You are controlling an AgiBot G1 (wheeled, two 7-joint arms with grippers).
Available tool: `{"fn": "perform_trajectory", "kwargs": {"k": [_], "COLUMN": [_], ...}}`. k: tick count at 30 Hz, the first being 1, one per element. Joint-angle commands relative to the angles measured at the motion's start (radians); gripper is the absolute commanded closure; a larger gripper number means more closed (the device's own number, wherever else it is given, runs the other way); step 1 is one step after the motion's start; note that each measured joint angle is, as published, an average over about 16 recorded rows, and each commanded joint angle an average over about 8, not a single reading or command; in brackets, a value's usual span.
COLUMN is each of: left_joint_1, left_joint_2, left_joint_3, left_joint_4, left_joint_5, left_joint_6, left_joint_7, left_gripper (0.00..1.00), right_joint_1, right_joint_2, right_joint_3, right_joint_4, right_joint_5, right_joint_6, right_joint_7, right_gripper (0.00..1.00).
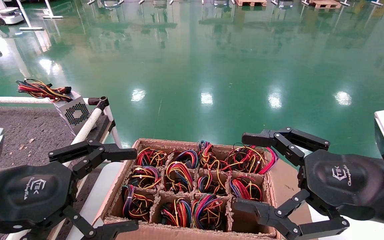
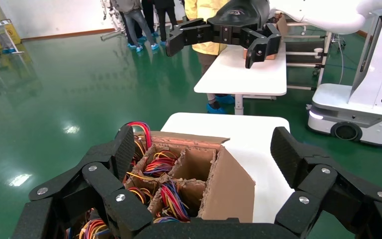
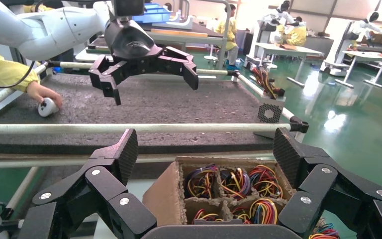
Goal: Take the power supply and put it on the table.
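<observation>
The power supply (image 1: 73, 111), a small silver box with a round fan grille and a bundle of red, yellow and black wires, stands on the far right corner of the dark speckled table (image 1: 18, 133). It also shows in the right wrist view, the power supply (image 3: 270, 110) beside the table's (image 3: 179, 104) white rail. My left gripper (image 1: 130, 190) hangs open and empty over the left edge of a cardboard box (image 1: 165, 142). My right gripper (image 1: 242, 171) is open and empty above the box's right side. Neither touches the power supply.
The divided cardboard box (image 2: 229, 189) holds several coils of coloured wire and stands on a smooth white surface (image 2: 238, 129). White tube rails (image 1: 88, 125) edge the table. A person's hand (image 3: 37, 92) holds a white round object at the table's left end in the right wrist view. Glossy green floor (image 1: 212, 66) lies beyond.
</observation>
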Motion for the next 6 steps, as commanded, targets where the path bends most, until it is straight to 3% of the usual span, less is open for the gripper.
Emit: {"fn": "perform_trajectory", "kwargs": {"k": [1,6], "left_joint_1": [-0.003,-0.005], "left_joint_2": [0.002,0.003], "left_joint_3": [0.001,0.003], "left_joint_4": [0.003,0.007], "left_joint_5": [0.000,0.000], "left_joint_6": [-0.002,-0.005], "left_joint_7": [0.001,0.001], "left_gripper": [0.00,0.00], "right_joint_1": [0.000,0.000], "right_joint_2": [0.000,0.000], "right_joint_3": [0.000,0.000], "right_joint_4": [0.000,0.000], "right_joint_5": [0.000,0.000], "right_joint_6": [0.000,0.000], "right_joint_7": [0.000,0.000], "right_gripper": [0.00,0.00]}}
